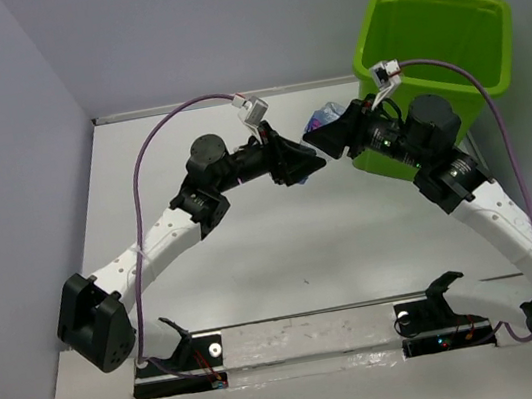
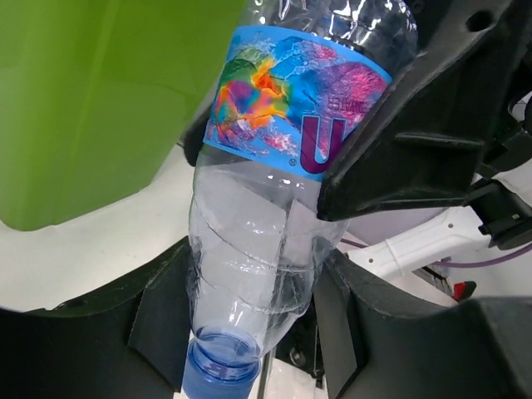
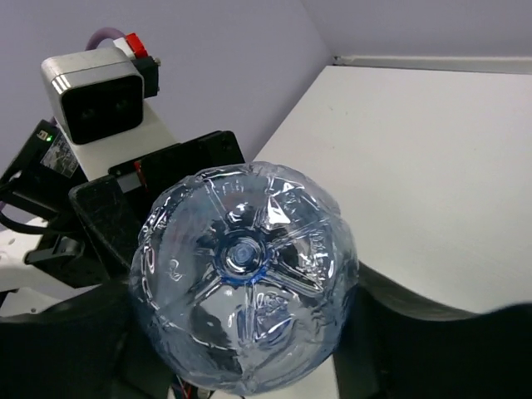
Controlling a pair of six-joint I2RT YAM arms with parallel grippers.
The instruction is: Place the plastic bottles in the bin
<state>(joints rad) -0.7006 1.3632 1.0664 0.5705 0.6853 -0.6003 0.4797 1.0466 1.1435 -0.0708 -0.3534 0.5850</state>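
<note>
One clear plastic bottle with a blue cap and a bright blue label hangs in the air between both grippers, left of the lime-green bin. My left gripper has its fingers against the bottle's shoulder, with the cap toward its camera. My right gripper is shut on the bottle's body, base toward its camera; one of its fingers presses on the label. From above, the left gripper and the right gripper meet tip to tip, with the bottle partly hidden. No other bottle shows.
The bin's green wall is close beside the right gripper. Grey walls enclose the white table at the back and left. A metal bar with two clamps runs along the front edge. The left wrist camera shows behind the bottle.
</note>
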